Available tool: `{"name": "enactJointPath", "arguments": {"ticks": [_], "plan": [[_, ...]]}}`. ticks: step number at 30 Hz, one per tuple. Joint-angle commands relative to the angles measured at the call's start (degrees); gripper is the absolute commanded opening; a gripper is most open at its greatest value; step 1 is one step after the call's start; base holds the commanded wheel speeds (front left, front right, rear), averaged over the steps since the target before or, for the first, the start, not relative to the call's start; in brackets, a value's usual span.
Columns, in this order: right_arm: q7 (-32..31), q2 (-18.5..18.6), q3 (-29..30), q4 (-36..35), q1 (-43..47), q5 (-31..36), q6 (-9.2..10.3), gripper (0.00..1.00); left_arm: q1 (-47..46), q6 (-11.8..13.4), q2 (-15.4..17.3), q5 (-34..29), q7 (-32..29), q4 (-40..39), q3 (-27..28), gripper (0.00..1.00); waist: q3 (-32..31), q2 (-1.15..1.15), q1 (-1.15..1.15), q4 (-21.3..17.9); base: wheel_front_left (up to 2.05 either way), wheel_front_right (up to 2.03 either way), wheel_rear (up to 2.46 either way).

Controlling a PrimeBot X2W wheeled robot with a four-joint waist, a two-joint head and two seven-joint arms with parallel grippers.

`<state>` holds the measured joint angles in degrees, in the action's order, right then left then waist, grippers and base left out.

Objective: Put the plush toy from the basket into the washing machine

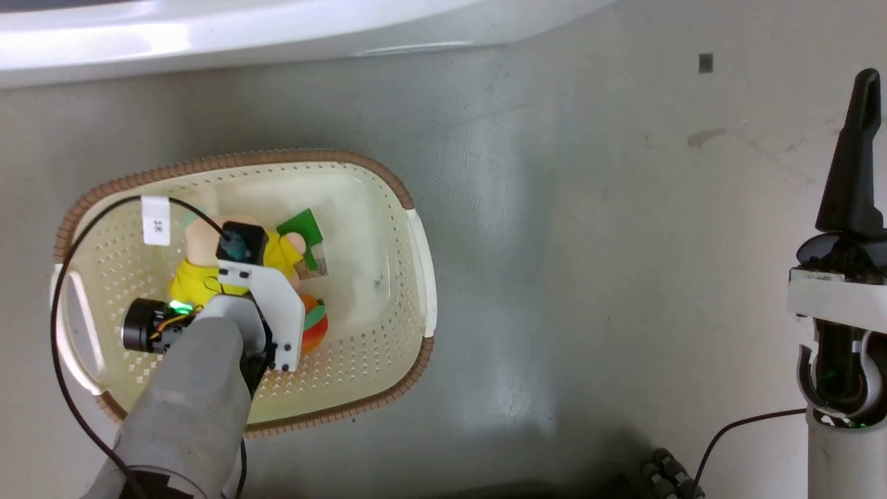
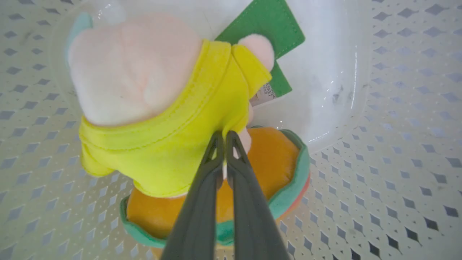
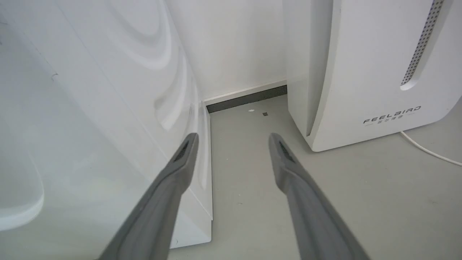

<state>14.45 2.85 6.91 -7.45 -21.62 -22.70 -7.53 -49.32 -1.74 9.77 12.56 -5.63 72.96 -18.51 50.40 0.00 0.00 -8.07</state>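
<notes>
The plush toy (image 1: 197, 274) lies in the cream basket (image 1: 388, 291) on the floor, peach head up and left, yellow hood (image 2: 173, 137) in the middle, orange burger body (image 2: 270, 159) below. My left arm reaches down into the basket. Its gripper (image 2: 224, 135) is shut, the two dark fingers pinching the yellow hood's fabric. My right gripper (image 3: 232, 139) is open and holds nothing, off to the right of the basket (image 1: 866, 80). The washing machine's white body (image 1: 208, 34) runs along the top edge, and its side panel (image 3: 90, 108) is next to the right gripper.
A green card with a paper label (image 2: 267, 32) lies on the basket floor beside the toy. A white tag (image 1: 156, 220) hangs on my left arm's black cable. A white FEELBIRD appliance (image 3: 379, 72) stands right of the washer, its cord (image 3: 426, 151) on the grey floor (image 1: 589, 242).
</notes>
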Motion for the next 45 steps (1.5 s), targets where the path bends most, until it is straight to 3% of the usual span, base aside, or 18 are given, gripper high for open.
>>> {"name": "enactJointPath", "arguments": {"ticks": [1,25,36,45], "plan": [[0.55,0.03,0.11,0.32,-0.52,-0.12,0.04,1.00,-0.87,-0.28,-0.18,0.23,0.62,1.00,-0.51,0.00,-1.32,0.00,0.00,0.21,0.00,0.00,0.00],[0.55,0.03,-0.52,4.12,9.75,4.36,0.04,1.00,13.01,-4.41,-5.96,3.14,15.08,0.97,-3.49,0.00,-26.45,0.00,0.00,5.73,0.00,0.00,0.00],[0.55,0.03,-0.52,4.95,14.55,4.63,0.04,1.00,16.79,-4.70,-6.65,3.56,20.24,-1.35,-5.28,0.00,-34.56,0.00,0.00,8.02,0.00,0.00,0.00],[0.55,0.03,-0.19,5.14,16.97,4.67,0.04,1.00,20.39,-2.85,-6.32,3.30,20.60,-10.39,-4.68,0.00,-38.08,0.00,0.00,8.78,0.00,0.00,0.00]]}}
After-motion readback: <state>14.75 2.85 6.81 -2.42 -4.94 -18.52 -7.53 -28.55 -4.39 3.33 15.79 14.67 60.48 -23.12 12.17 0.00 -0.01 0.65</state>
